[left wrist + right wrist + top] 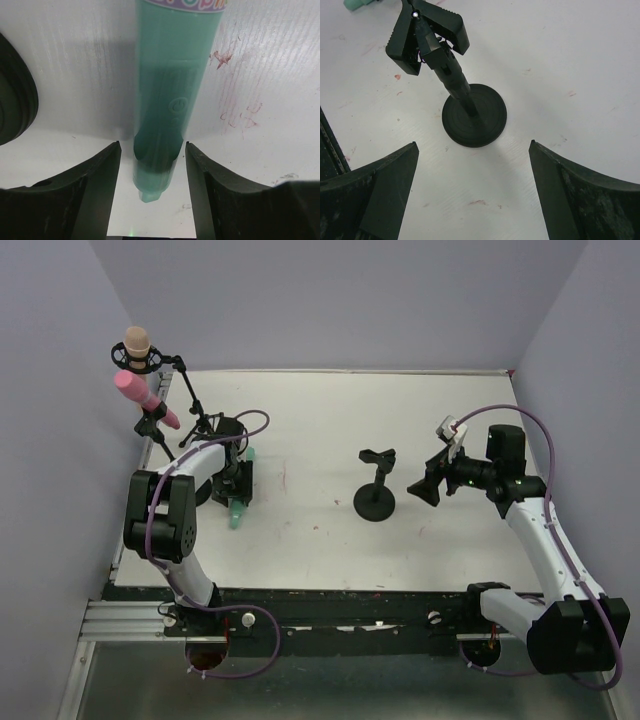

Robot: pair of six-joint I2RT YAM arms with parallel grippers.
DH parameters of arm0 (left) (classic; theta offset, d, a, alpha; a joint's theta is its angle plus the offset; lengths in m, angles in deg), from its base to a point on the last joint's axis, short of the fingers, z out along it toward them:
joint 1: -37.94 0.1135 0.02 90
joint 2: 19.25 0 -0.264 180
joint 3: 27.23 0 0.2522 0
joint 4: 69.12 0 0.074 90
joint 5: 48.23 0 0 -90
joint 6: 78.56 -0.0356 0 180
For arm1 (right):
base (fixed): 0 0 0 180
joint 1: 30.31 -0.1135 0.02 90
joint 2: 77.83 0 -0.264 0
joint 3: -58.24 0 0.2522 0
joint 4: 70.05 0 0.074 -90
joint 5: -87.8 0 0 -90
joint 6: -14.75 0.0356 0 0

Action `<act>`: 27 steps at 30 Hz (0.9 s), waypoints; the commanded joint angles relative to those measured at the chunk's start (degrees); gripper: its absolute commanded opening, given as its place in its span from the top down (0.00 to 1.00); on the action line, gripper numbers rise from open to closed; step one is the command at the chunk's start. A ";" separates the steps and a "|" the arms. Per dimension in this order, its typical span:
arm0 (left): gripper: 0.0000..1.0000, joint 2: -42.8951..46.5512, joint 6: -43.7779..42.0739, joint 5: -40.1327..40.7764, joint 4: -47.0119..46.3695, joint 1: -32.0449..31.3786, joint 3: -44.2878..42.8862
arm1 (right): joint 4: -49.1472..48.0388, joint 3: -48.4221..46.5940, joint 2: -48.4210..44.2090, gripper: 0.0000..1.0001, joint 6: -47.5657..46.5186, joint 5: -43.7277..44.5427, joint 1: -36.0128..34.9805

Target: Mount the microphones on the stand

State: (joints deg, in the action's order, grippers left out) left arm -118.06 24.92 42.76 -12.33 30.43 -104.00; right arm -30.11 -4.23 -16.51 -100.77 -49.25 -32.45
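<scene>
Left gripper (pixel 152 145) straddles the teal-green microphone (pixel 165 100) near its tail end. The jaws are part open with a sliver of table showing on either side, so nothing is gripped yet. Right gripper (pixel 473 144) hangs empty, jaws spread wide, to the right of the small desk stand (pixel 474 116).

The white table (pixel 450 420) carries everything. At its far left corner, the tall boom stand (pixel 190 400) already holds the peach-beige microphone (pixel 137 343) and, just below it, the pink microphone (pixel 140 395). The desk stand sits mid-table, well apart from the left arm, and its clip (pixel 427 30) is empty. The teal-green microphone lies flat on the table near the tall stand.

Two of the three look done, and picking up the last is the step in hand. To do it well, the rounded body should stay centred between the pads so it cannot roll out sideways. A hold this close to the tail may let the head droop, so a grip nearer the middle would likely carry steadier. It should still leave free the stretch that must press into the clip.
</scene>
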 commanded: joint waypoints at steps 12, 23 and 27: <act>0.38 -1.21 -2.22 2.87 2.94 -1.54 -2.30 | 0.90 -2.62 -1.03 0.00 2.05 -1.82 1.25; 0.48 -3.41 -2.93 3.75 3.82 -1.81 -3.18 | 0.90 -2.62 -1.20 0.00 2.23 -2.61 1.69; 0.70 -1.84 -3.19 2.97 3.73 -1.98 -3.53 | 0.90 -2.45 -1.55 0.00 2.23 -2.79 1.69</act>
State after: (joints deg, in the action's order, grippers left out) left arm -120.86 22.56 44.99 -9.47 28.81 -106.25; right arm -29.83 -5.19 -16.77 -99.21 -50.39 -31.00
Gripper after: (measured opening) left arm 0.403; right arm 0.996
